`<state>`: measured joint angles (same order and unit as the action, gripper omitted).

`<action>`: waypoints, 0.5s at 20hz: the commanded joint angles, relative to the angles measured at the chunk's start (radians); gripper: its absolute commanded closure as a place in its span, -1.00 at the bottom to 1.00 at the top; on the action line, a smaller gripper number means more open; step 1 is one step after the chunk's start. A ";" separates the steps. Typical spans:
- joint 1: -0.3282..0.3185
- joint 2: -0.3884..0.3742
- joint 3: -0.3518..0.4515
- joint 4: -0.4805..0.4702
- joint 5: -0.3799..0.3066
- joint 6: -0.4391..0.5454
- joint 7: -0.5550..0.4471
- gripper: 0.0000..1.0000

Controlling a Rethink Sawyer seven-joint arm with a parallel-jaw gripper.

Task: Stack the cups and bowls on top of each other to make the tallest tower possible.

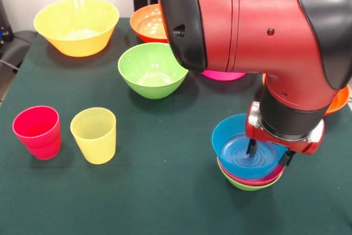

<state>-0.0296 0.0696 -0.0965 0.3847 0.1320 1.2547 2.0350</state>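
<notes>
Gripper (pixel 268 155) fingers apart, holding nothing, straddling blue bowl's (pixel 231 136) rim atop tower (pixel 250 177) | next green bowl (pixel 152 70) lies up-left, well apart | 1 arm.

Front cam, elevated, close, facing arm (pixel 264 42)

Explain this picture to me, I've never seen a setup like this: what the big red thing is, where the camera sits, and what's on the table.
The red and black thing is a robot arm, seen from a camera across the table. Its gripper reaches into a blue bowl, the top of a small tower nested over a red and a light-green bowl. It isn't gripping anything. On the green cloth stand a red cup and a yellow cup, with loose yellow, green, orange and pink bowls behind.
</notes>
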 commanded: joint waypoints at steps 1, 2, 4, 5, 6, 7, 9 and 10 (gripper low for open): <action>-0.029 -0.018 0.138 0.171 -0.024 -0.063 -0.333 -1.00; -0.029 -0.013 0.133 0.159 -0.031 -0.051 -0.340 -1.00; -0.030 -0.019 0.132 0.168 -0.037 -0.052 -0.342 -1.00; -0.030 -0.020 0.132 0.171 -0.038 -0.055 -0.341 -1.00; -0.030 -0.022 0.134 0.178 -0.041 -0.067 -0.343 -1.00; -0.031 -0.024 0.136 0.182 -0.042 -0.071 -0.343 -1.00; -0.034 -0.031 0.140 0.196 -0.043 -0.087 -0.347 -1.00; -0.036 -0.033 0.143 0.199 -0.043 -0.095 -0.350 -1.00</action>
<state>-0.0414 0.0412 -0.0803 0.4332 0.1322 1.2435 2.0185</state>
